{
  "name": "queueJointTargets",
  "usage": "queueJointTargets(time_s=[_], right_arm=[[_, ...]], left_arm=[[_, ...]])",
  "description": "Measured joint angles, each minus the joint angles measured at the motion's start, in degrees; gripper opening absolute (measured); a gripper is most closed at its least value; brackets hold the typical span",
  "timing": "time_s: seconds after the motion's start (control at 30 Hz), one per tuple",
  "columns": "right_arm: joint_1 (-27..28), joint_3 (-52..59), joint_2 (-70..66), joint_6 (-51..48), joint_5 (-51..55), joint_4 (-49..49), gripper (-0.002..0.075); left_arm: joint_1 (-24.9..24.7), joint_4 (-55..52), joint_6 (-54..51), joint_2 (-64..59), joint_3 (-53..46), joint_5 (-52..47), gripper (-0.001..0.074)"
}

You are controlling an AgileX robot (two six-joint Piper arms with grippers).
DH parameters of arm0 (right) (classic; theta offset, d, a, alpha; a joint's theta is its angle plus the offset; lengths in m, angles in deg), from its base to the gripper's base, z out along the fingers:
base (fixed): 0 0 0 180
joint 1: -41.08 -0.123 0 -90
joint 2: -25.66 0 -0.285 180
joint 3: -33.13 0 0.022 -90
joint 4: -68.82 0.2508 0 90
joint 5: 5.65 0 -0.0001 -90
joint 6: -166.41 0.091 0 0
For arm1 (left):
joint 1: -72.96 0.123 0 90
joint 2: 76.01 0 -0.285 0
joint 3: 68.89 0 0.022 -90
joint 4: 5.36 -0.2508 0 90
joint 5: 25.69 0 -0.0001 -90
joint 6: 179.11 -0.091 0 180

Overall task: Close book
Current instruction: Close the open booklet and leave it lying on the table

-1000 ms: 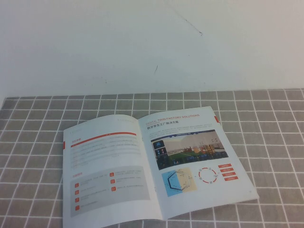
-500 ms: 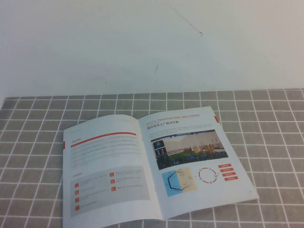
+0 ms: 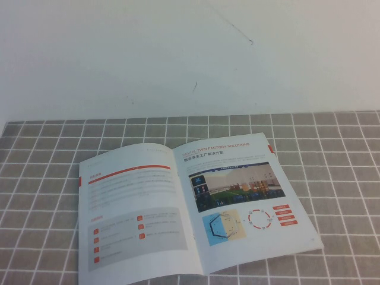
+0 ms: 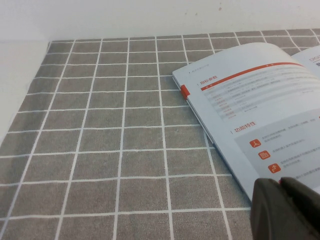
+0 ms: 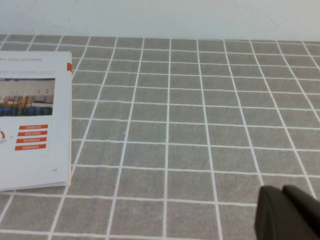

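Observation:
An open book lies flat on the grey checked cloth, its pages white with red headings and a picture on the right-hand page. Neither arm shows in the high view. In the left wrist view my left gripper is shut, its black fingertips together just above the near corner of the book's left page. In the right wrist view my right gripper is shut over bare cloth, well to the right of the book's right page. Nothing is held by either.
The grey cloth with white grid lines covers the table up to a white wall at the back. The cloth's left edge meets a bare white surface.

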Motion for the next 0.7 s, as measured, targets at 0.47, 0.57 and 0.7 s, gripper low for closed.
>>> queueJointTargets(time_s=[0.47, 0.57, 0.7], right_arm=[[0.0, 0.0, 0.0, 0.0, -0.2, 0.0, -0.0003], [0.0, 0.4, 0.0, -1.4, -2.7, -0.2, -0.0003], [0.0, 0.5, 0.0, -1.7, -11.6, -0.2, -0.0003]], left_arm=[[0.0, -0.2, -0.3, 0.0, -0.4, 3.8, -0.0004], [0.0, -0.3, -1.4, 0.0, -0.4, 10.7, -0.0004], [0.0, -0.4, -1.7, 0.0, -0.4, 24.4, -0.0004]])
